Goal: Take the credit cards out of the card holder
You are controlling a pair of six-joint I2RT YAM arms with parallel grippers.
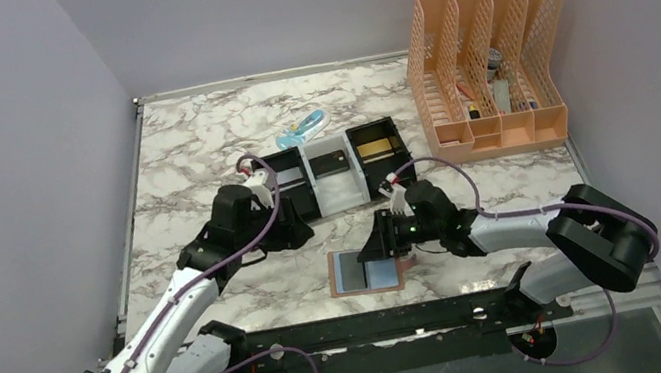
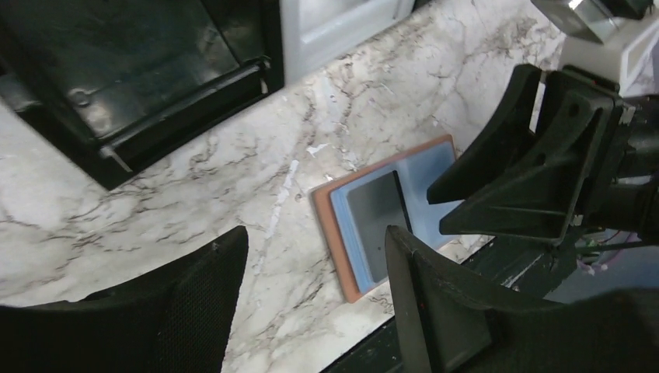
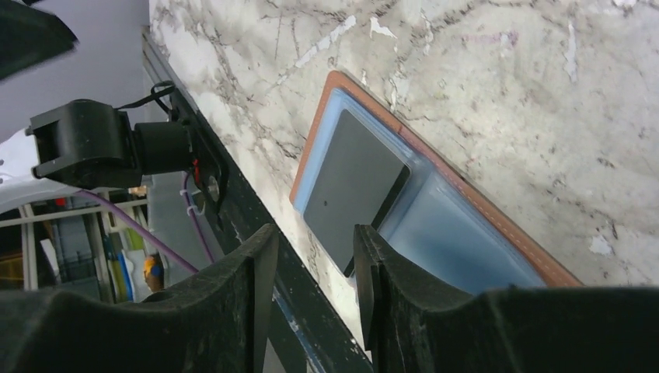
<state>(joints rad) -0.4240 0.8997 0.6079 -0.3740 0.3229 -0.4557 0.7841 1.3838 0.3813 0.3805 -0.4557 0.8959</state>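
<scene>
Right gripper [image 3: 312,233], half-open and empty, hovers over the open card holder [image 3: 458,233], its dark grey card [image 3: 353,190] just ahead; the left gripper [image 2: 315,241], also open and empty, stands farther off.

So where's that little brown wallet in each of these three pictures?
Top view: the card holder lies just below the picture's centre.
Left wrist: card holder right of centre.
Right wrist: card holder centre, lying diagonally.
Shared landmark: the dark grey card in its pocket.
</scene>
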